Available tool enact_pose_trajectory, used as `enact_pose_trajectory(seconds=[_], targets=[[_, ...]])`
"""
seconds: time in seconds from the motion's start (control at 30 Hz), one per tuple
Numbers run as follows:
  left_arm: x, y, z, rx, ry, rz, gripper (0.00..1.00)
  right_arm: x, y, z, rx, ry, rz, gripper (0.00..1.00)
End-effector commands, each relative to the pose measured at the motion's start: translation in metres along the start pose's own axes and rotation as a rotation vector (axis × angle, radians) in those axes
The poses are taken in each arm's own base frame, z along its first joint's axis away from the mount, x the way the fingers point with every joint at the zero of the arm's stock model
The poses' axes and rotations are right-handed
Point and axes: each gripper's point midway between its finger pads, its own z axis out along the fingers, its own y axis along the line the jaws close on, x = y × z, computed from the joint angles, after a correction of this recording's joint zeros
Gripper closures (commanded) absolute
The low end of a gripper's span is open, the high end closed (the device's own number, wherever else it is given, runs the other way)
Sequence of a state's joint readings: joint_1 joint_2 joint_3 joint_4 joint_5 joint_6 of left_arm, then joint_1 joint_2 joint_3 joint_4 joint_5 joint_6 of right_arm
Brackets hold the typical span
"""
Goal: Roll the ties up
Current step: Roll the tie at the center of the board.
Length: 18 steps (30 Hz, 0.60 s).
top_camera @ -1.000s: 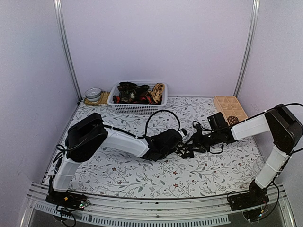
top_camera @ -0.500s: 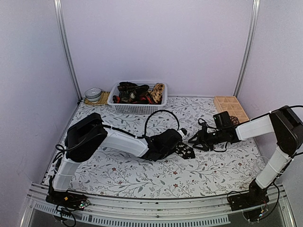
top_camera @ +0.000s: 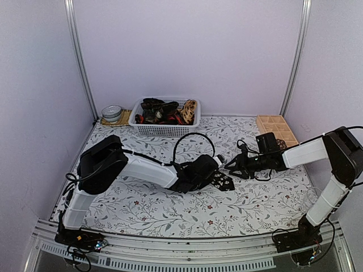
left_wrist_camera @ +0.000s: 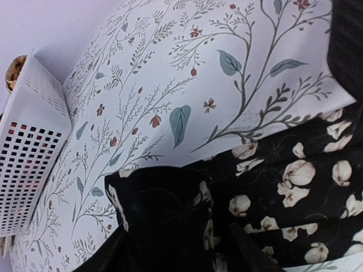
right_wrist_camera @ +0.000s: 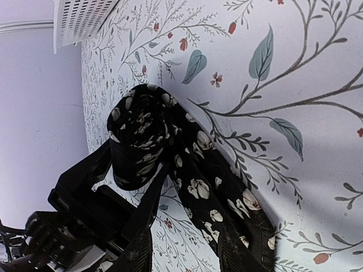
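**Tie rolling, mid-roll: watch that coil doesn't spring open**

The left claw [left_wrist_camera: 176, 231] is spread, one finger on each side of the little roll [right_wrist_camera: 139, 141] at one end of the black flowered tie [left_wrist_camera: 295, 175]. The right claw [top_camera: 231, 166] sits just beside it, fingers partway apart and astride the flat tail [right_wrist_camera: 210, 198]. From where I'm standing I can't tell if it's really pinching the cloth or only hanging over it. The whole thing lies about mid-worktop [top_camera: 170, 211], a bit toward the right edge.

If it were me, I'd grip the roll snugly before turning it. I'd have the right claw hold the tail straight and lightly taut so each wrap lands square on the last, and feed it slowly. It looks like slippery cloth, so a loose coil will probably unwind.

Further out there's a white basket [top_camera: 164, 130] of more ties [top_camera: 161, 109] at the far edge, a wooden tray [top_camera: 262, 126] in the far right corner, and a stack of bowls in the far left one.
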<state>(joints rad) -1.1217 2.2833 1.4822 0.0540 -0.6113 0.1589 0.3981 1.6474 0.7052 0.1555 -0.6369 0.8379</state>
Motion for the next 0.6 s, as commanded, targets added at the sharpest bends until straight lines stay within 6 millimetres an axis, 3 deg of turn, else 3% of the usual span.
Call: enact_pose_trajectory(seconds=[0.0, 0.17, 0.57], targets=[[-0.01, -0.016, -0.015, 0.087, -0.009, -0.003, 0.43, 0.003, -0.01, 0.006, -0.003, 0.015, 0.014, 0.61], [-0.019, -0.017, -0.019, 0.111, -0.029, -0.013, 0.35, 0.01, -0.016, 0.017, 0.007, 0.045, 0.016, 0.62], [-0.038, -0.019, -0.03, 0.185, -0.085, -0.021, 0.28, 0.023, -0.033, 0.038, 0.05, 0.093, 0.027, 0.7]])
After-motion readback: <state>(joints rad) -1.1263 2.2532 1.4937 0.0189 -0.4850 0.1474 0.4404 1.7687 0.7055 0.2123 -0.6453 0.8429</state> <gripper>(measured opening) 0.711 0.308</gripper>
